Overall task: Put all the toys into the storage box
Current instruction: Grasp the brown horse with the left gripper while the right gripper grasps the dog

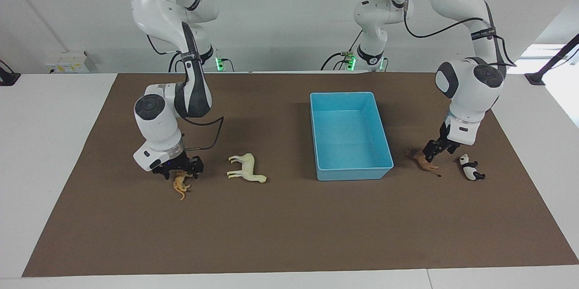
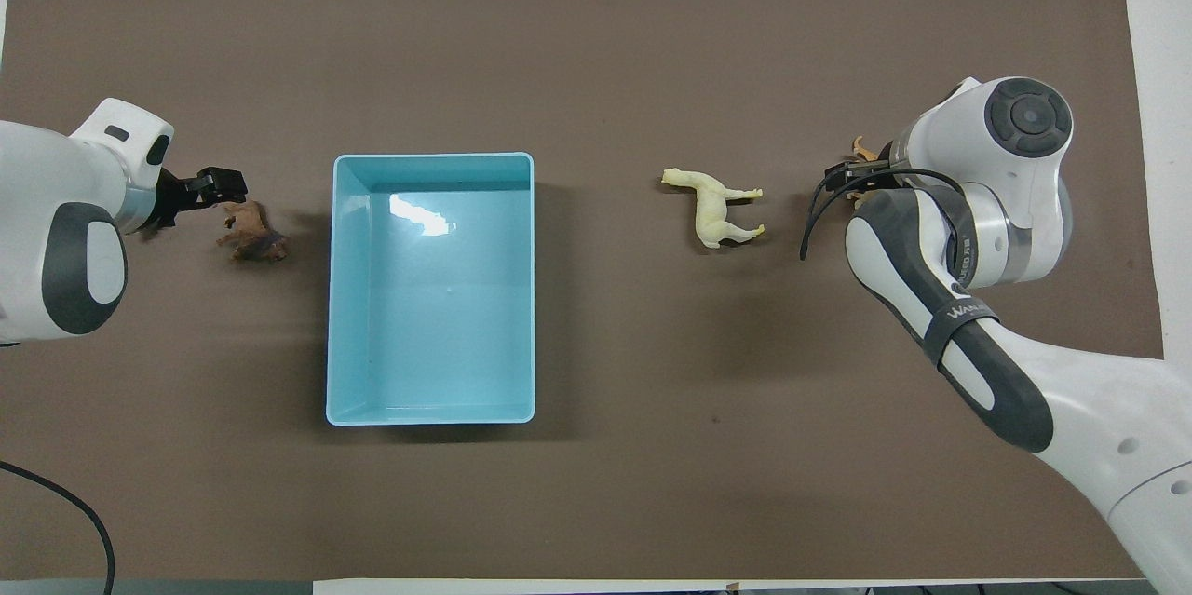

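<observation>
The right claw [image 1: 181, 172] is down at the table [image 1: 289, 234] over the orange tiger [image 1: 181, 185], which lies at its tips toward the right arm's end; its fingers are wide open. The cream horse [image 1: 246, 168] lies on its side between the tiger and the blue storage box [image 1: 353, 173], which holds no toy. The left claw [image 1: 429, 155] is still above the table between the brown lion [image 1: 423, 161] and the panda; whether it touches the lion I cannot tell, but it is wide open. The panda [image 1: 470, 168] lies just beside the lion, toward the left arm's end.
</observation>
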### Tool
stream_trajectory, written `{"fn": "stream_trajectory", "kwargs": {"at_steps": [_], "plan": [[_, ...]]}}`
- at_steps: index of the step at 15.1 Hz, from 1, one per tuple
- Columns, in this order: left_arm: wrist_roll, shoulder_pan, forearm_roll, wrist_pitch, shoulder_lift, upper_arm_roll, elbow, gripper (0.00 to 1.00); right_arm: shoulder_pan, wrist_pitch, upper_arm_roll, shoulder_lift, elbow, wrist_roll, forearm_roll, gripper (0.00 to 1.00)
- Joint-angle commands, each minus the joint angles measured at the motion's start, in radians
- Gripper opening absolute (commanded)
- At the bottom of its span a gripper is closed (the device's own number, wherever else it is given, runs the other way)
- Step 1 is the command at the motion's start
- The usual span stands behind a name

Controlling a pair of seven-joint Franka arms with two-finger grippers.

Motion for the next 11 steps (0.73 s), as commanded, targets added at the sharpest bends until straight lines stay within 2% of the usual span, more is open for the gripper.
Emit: {"fn": "stream_trajectory", "kwargs": {"at_steps": [1,4,11], "plan": [[-0.025,-0.010,0.019,0.065,0.034,-0.003,-0.032,1.00,-0.019,0.027,0.004,-0.024,-0.032,-0.022,-0.001,1.00],[-0.025,-0.021,0.021,0.067,0.041,-0.003,-0.049,1.00,-0.028,0.066,0.004,-0.021,-0.046,-0.020,-0.001,1.00],[-0.021,-0.022,0.022,0.098,0.044,-0.003,-0.106,0.98,-0.025,0.070,0.004,-0.020,-0.058,-0.019,-0.001,1.00]]}}
